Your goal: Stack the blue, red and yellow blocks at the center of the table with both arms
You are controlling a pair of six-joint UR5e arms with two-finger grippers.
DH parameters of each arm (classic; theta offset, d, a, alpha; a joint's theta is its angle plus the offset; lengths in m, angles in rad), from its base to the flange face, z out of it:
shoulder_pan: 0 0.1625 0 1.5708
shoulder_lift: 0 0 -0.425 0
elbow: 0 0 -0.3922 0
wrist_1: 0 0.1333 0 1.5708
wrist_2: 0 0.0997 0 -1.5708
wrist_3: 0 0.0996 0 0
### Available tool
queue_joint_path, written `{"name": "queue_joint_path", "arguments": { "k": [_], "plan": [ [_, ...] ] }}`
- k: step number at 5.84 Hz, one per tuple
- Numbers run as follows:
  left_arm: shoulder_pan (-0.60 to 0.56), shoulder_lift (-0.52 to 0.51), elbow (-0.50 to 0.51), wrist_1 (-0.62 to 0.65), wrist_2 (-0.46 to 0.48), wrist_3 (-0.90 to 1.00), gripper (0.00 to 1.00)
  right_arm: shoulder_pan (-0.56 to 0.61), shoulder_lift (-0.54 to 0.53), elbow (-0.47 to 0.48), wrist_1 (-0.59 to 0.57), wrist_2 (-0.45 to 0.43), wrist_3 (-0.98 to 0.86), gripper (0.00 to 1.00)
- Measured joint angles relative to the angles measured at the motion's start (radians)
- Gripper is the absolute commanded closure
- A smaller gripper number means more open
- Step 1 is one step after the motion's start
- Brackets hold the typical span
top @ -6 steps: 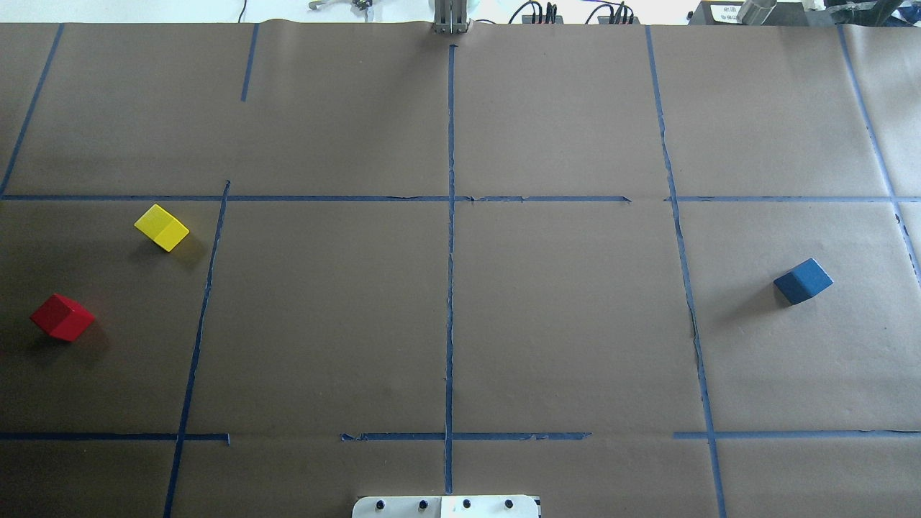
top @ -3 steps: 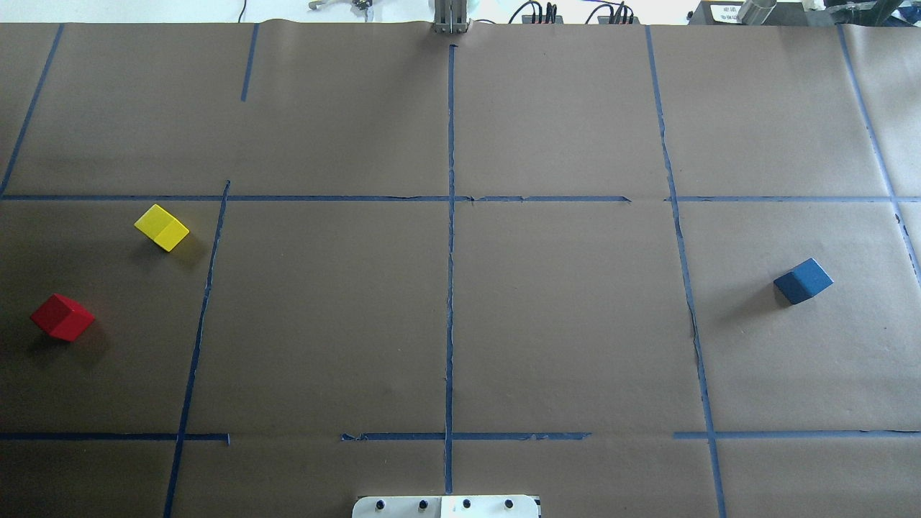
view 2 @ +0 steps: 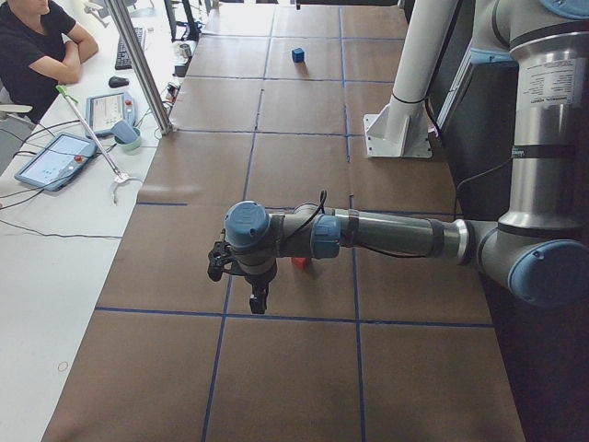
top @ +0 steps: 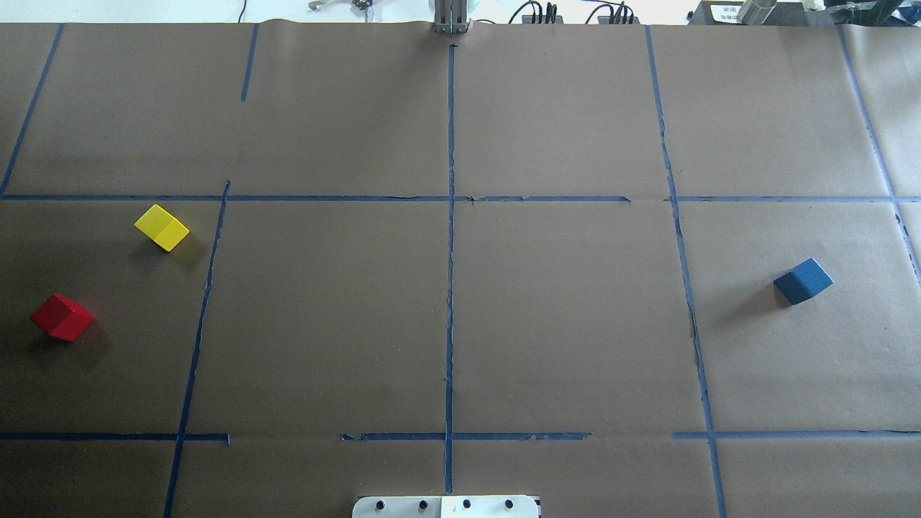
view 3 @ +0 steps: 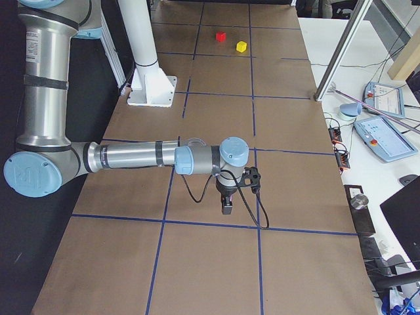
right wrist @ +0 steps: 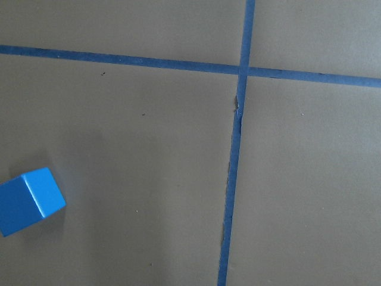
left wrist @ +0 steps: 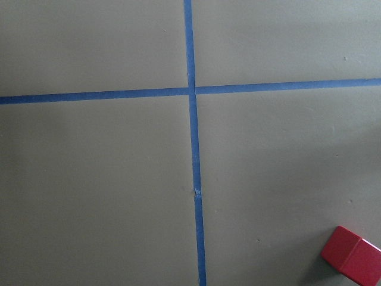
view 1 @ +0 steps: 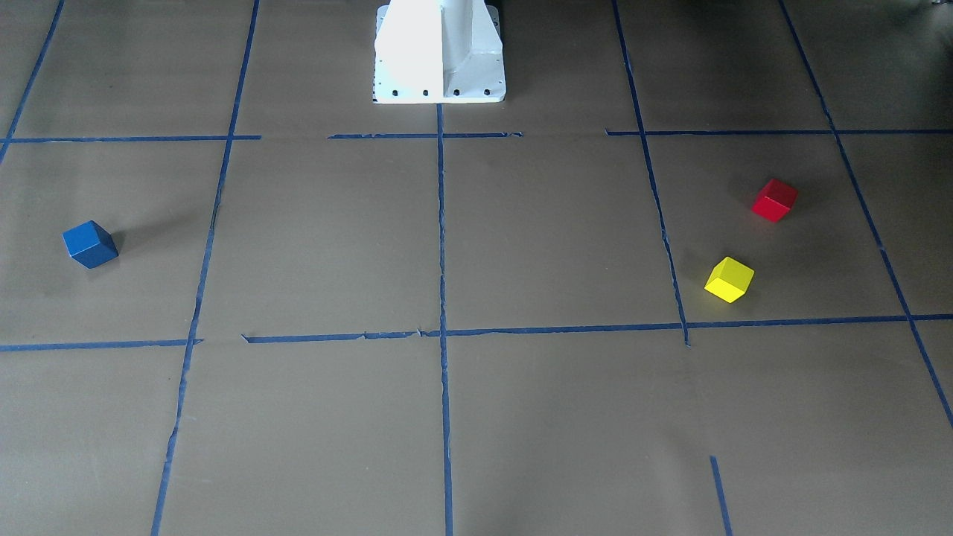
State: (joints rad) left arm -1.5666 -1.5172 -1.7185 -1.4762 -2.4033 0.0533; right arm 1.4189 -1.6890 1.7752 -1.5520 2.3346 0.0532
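Observation:
The red block (top: 62, 317) lies at the table's left side, with the yellow block (top: 162, 227) a little beyond it. The blue block (top: 803, 280) lies at the right side. All three rest apart on the brown paper. The left gripper (view 2: 259, 299) shows only in the exterior left view, hanging over the table near the red block (view 2: 300, 262); I cannot tell if it is open. The right gripper (view 3: 227, 207) shows only in the exterior right view; I cannot tell its state. The left wrist view catches the red block (left wrist: 352, 262), the right wrist view the blue block (right wrist: 30, 200).
Blue tape lines divide the paper into a grid, crossing at the centre line (top: 450, 199). The white robot base (view 1: 439, 52) stands at the near edge. A metal post (view 2: 140, 69), tablets and a seated operator (view 2: 37, 46) are beside the table's far edge.

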Motion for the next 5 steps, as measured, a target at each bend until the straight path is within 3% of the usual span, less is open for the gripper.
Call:
{"name": "queue_joint_path", "arguments": {
  "k": [3, 5],
  "plan": [
    [-0.001, -0.003, -0.007, -0.002, 0.000, 0.002, 0.00, -0.217, 0.010, -0.005, 0.334, -0.031, 0.216, 0.01],
    [-0.001, -0.005, -0.026, -0.003, -0.001, 0.000, 0.00, -0.323, 0.012, 0.004, 0.391, -0.078, 0.229, 0.01]
  ]
}}
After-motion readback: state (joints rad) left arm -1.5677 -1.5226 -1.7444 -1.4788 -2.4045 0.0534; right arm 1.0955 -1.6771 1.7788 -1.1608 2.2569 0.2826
